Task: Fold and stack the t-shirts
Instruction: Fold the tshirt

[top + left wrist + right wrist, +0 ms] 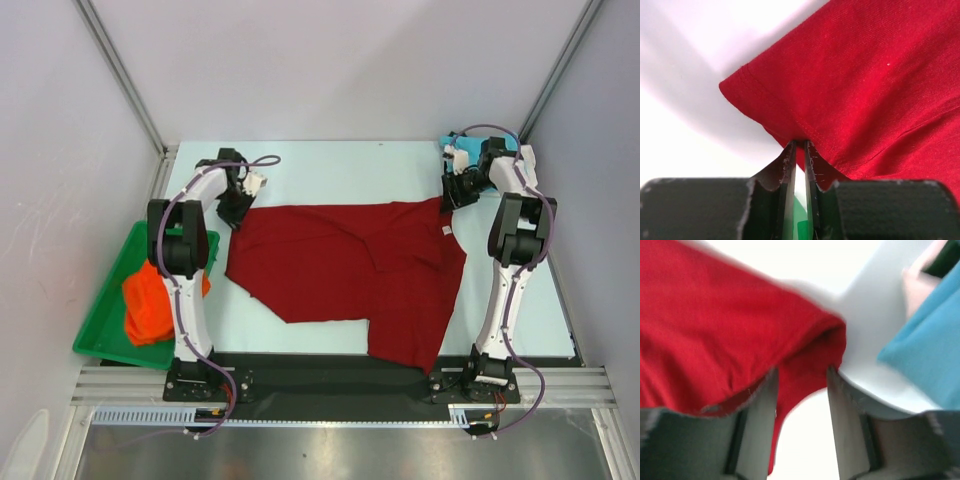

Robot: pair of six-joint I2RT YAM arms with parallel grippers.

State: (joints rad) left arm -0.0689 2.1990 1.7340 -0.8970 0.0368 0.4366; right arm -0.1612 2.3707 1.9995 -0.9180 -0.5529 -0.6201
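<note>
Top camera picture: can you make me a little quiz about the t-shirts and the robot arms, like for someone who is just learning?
1. True or false: the orange t-shirt lies in the green tray.
2. Pick one. The left arm's jaws are pinched on: A) the hem of the dark red t-shirt; B) the green tray; C) nothing at all.
3. Fill the gap: the turquoise t-shirt lies at the far ___ corner of the table, close to the arm on that side.

Key: 1 true; 2 A; 3 right.
</note>
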